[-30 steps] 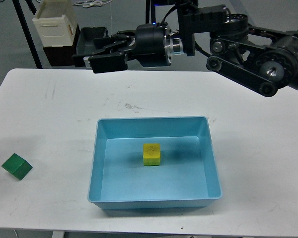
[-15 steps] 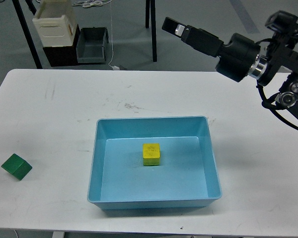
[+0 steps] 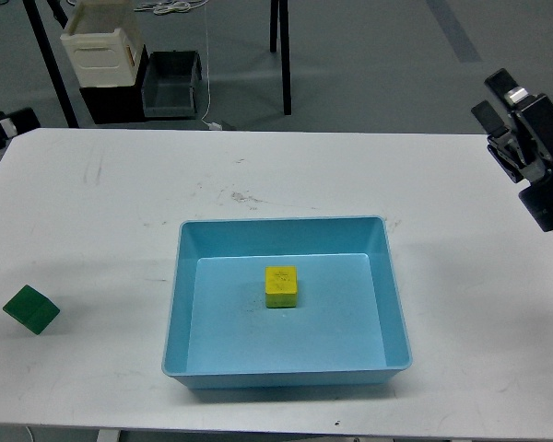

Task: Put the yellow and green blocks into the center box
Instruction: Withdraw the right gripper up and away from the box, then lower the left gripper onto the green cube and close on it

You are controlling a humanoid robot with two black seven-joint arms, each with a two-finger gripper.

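The yellow block [image 3: 281, 286] lies inside the light blue box [image 3: 392, 304] at the table's center. The green block [image 3: 31, 309] lies on the white table near the left edge, well apart from the box. My right gripper [image 3: 500, 101] is at the far right edge, above the table's back right corner, with its fingers apart and nothing between them. A small dark part of my left arm [image 3: 7, 123] shows at the left edge by the table's back left corner. Its fingers cannot be told apart.
The white table [image 3: 101, 212] has faint scuff marks behind the box. Beyond its far edge, on the floor, stand a cream crate [image 3: 101, 46] on a dark base, a grey bin [image 3: 170, 83] and black stand legs [image 3: 278, 37].
My right arm has swung from above the table's back, over to the far right edge. A part of my left arm has come into view at the left edge. The blocks have not moved.
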